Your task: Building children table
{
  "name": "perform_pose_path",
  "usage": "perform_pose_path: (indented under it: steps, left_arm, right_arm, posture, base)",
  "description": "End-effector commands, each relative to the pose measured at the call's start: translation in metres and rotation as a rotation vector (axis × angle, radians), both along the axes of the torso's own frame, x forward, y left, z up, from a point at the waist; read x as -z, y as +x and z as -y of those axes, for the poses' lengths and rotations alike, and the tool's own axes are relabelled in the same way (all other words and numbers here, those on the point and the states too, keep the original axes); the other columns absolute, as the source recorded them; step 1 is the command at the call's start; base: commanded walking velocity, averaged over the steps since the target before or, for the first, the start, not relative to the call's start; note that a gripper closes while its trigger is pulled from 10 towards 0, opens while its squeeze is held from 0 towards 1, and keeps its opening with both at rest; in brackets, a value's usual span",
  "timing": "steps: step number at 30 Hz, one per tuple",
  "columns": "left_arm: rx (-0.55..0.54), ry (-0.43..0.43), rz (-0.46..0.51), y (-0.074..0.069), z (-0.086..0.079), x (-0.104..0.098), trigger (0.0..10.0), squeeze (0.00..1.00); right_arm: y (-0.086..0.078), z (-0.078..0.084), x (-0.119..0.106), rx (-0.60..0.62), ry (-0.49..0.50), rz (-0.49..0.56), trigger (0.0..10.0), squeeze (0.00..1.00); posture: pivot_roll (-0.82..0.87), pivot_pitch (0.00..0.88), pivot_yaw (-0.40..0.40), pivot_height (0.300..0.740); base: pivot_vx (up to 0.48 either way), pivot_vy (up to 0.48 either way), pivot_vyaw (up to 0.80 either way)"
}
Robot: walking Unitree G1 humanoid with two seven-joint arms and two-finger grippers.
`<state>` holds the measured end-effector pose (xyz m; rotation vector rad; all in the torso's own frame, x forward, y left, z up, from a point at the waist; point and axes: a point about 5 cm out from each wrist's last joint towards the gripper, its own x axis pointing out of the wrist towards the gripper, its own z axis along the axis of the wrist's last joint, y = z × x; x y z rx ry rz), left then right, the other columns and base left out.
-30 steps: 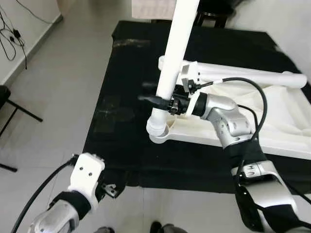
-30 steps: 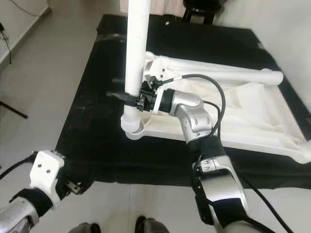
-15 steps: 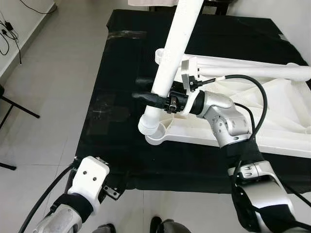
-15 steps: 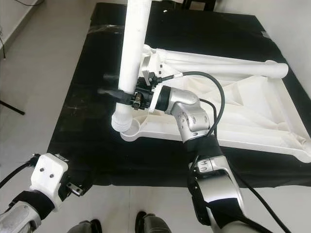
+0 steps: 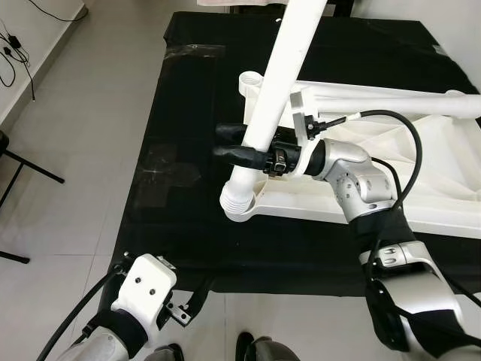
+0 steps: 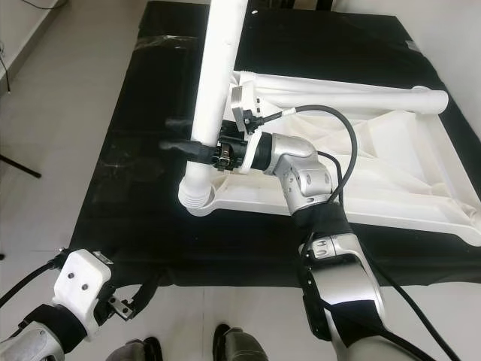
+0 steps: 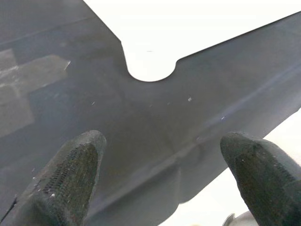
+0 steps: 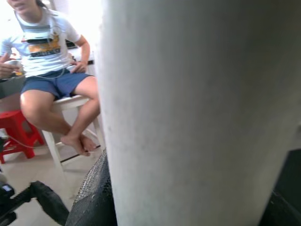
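My right gripper (image 5: 225, 143) is shut on a long white table leg (image 5: 274, 90), held steeply tilted. The leg's ribbed lower end (image 5: 239, 203) hangs at the near-left corner of the white table top (image 5: 338, 214), which lies upside down on a black mat (image 5: 180, 150). Whether the end sits in the corner socket is hidden. Another white leg (image 5: 391, 105) lies along the far side. In the right wrist view the leg (image 8: 197, 113) sits against a finger pad (image 8: 94, 197). My left gripper (image 7: 164, 155) is open, low over the mat's front edge (image 6: 131, 304).
Grey floor tiles (image 5: 75, 113) surround the mat. A black stand leg (image 5: 30, 169) and cables (image 5: 19, 45) are at the left. A person (image 8: 47, 56) sits on a white stool beyond the leg, with a red stool (image 8: 14, 134) beside them.
The camera has shifted. The leg's lower end swung left off the corner and has come back over it. My left arm has shifted slightly at the mat's front edge.
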<state>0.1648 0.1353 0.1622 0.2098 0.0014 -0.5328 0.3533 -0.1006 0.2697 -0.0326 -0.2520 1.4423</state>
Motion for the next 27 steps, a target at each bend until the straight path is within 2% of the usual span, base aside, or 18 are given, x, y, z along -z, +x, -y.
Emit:
perform_pose_path:
  steps: [1,9,11,14,16,19,24,27]
  left_arm:
    - [0.028,0.017,-0.005,-0.005,0.002,0.002,10.0,0.0]
    - [0.054,-0.002,0.004,-0.007,0.003,0.0,10.0,0.0]
    - [0.064,-0.001,0.01,-0.01,0.004,-0.001,10.0,0.0]
    - [0.066,-0.001,0.011,-0.01,0.004,-0.001,10.0,0.0]
    - [0.071,-0.001,0.012,-0.011,0.004,0.0,10.0,0.0]
    - [0.071,-0.001,0.012,-0.011,0.004,0.0,10.0,0.0]
    - [0.076,-0.003,0.014,-0.012,0.006,0.0,10.0,0.0]
    - [0.076,-0.003,0.015,-0.012,0.006,0.0,10.0,0.0]
  right_arm:
    - [0.001,-0.001,0.012,-0.007,-0.053,-0.04,10.0,0.0]
    - [0.003,0.0,0.015,-0.045,-0.11,-0.051,10.0,0.0]
    - [-0.004,-0.004,0.016,-0.141,-0.22,0.008,10.0,0.0]
    - [-0.008,-0.007,0.016,-0.177,-0.254,0.033,10.0,0.0]
    - [-0.015,-0.012,0.015,-0.244,-0.316,0.09,10.0,0.0]
    - [-0.015,-0.012,0.015,-0.244,-0.316,0.09,10.0,0.0]
    - [-0.022,-0.023,0.005,-0.327,-0.388,0.189,10.0,0.0]
    - [-0.022,-0.024,0.004,-0.329,-0.397,0.2,10.0,0.0]
  posture:
    - [-0.16,0.319,-0.08,0.74]
    - [-0.16,0.338,-0.081,0.74]
    - [-0.16,0.344,-0.081,0.74]
    - [-0.16,0.344,-0.082,0.74]
    - [-0.16,0.348,-0.084,0.74]
    - [-0.16,0.348,-0.084,0.74]
    - [-0.16,0.353,-0.094,0.74]
    - [-0.16,0.353,-0.094,0.74]
  base:
    - [0.0,0.0,0.0]
    - [0.0,0.0,0.0]
    - [0.0,0.0,0.0]
    - [0.0,0.0,0.0]
    - [0.0,0.0,0.0]
    - [0.0,0.0,0.0]
    - [0.0,0.0,0.0]
    - [0.0,0.0,0.0]
